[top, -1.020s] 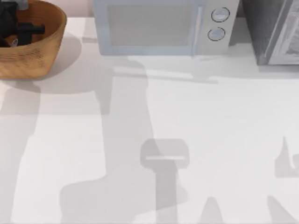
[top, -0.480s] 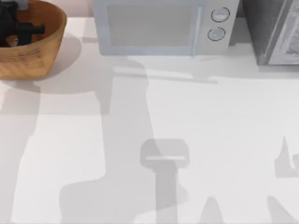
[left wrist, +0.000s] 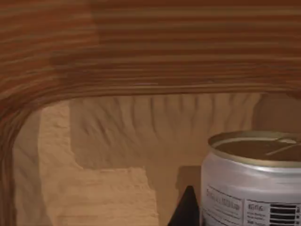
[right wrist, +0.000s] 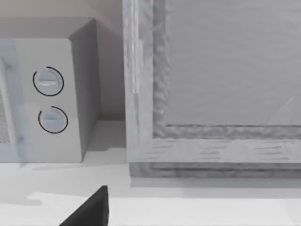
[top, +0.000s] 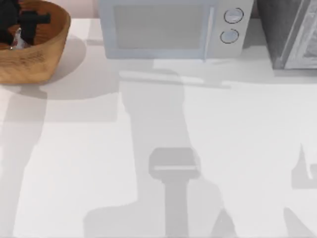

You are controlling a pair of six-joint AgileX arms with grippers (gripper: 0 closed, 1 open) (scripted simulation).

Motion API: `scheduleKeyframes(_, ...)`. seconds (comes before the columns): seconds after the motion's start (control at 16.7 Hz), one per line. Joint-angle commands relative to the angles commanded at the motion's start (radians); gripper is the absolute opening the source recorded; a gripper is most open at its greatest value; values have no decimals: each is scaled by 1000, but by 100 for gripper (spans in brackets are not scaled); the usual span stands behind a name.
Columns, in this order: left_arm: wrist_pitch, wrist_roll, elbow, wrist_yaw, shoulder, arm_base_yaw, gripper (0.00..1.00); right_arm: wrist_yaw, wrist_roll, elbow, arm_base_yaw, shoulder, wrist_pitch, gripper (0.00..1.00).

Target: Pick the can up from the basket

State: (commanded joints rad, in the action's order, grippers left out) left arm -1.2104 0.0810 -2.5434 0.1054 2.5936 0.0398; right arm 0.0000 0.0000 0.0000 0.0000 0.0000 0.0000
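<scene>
The round orange-brown woven basket (top: 37,57) stands at the table's far left corner. My left gripper (top: 20,33) reaches down inside it, a black shape over the ribbed interior. The can (top: 17,42) shows as a small white patch just under the gripper. In the left wrist view the can (left wrist: 254,183) is close by, white with printed labels and a metal lid. One dark fingertip (left wrist: 186,212) presses against its side, and the basket's inner wall (left wrist: 141,52) rises behind. My left gripper (left wrist: 235,219) is shut on the can. My right gripper (right wrist: 94,209) is parked off the table's right side.
A pale microwave (top: 168,29) with two round knobs stands at the back centre, with a grey cabinet (top: 292,34) to its right. The right wrist view faces the microwave's knobs (right wrist: 49,99) and the cabinet's front (right wrist: 211,94). The white tabletop (top: 158,148) carries only arm shadows.
The left gripper has shifted toward the back inside the basket, the can's white patch moved with it, and the arm shadows on the table slid to the right.
</scene>
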Motion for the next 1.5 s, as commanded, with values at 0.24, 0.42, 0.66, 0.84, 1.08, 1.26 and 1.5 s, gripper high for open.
scheduleKeyframes(0.24, 127, -18, 273, 54, -292, -55, 0, 0, 0, 0, 0, 0, 0, 100)
scheduleKeyframes(0.42, 252, -32, 573, 99, -604, -100, 0, 0, 0, 0, 0, 0, 0, 100)
scheduleKeyframes(0.66, 447, -54, 991, 135, -1048, -140, 0, 0, 0, 0, 0, 0, 0, 100)
scheduleKeyframes(0.84, 601, -74, 1318, 132, -1383, -148, 0, 0, 0, 0, 0, 0, 0, 100)
scheduleKeyframes(1.08, 800, -91, 1740, 92, -1802, -135, 0, 0, 0, 0, 0, 0, 0, 100)
scheduleKeyframes(1.26, 940, -94, 2026, 42, -2083, -113, 0, 0, 0, 0, 0, 0, 0, 100)
scheduleKeyframes(1.5, 1093, -92, 2331, -35, -2378, -75, 0, 0, 0, 0, 0, 0, 0, 100)
